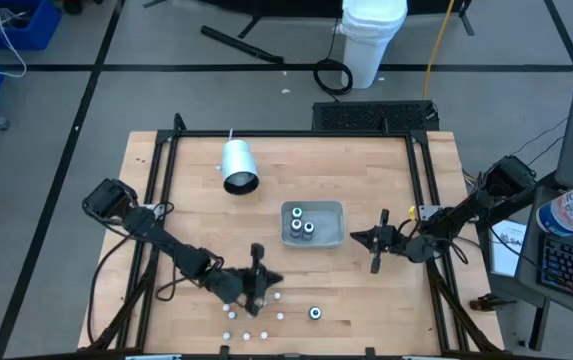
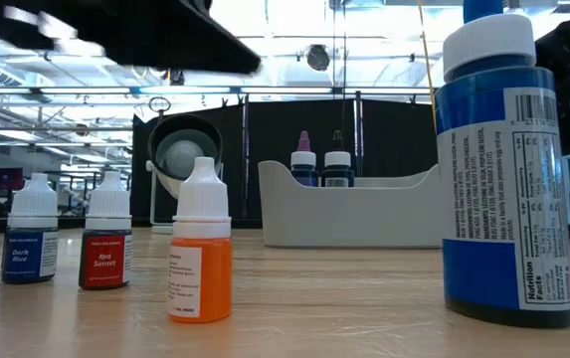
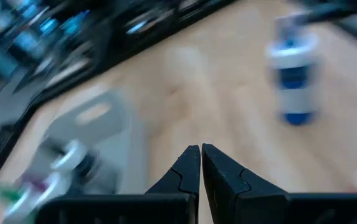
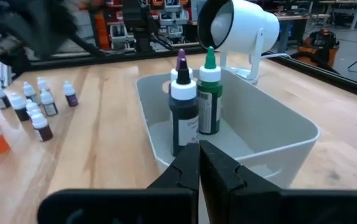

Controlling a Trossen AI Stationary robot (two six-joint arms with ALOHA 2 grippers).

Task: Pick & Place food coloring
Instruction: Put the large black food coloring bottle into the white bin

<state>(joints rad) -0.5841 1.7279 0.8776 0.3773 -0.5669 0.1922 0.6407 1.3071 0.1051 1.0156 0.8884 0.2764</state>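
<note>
Several tiny food coloring bottles (image 1: pixel 249 311) stand upright on the table near its near edge. In the low view they show as an orange one (image 2: pixel 201 244), a red one (image 2: pixel 105 244) and a dark blue one (image 2: pixel 33 244). A wider blue bottle (image 1: pixel 315 313) stands to their right and also shows in the low view (image 2: pixel 508 169). Three bottles (image 4: pixel 194 102) stand in the grey tray (image 1: pixel 338 225). My left gripper (image 1: pixel 266 278) is shut and empty above the loose bottles. My right gripper (image 1: pixel 358 237) is shut and empty just right of the tray.
A big white cylinder (image 1: pixel 238 165) is held up on a stand at the far left of the tray, its open end toward the near edge. A black frame (image 1: pixel 161 170) runs along the table's edges. Bare wood lies between the tray and the loose bottles.
</note>
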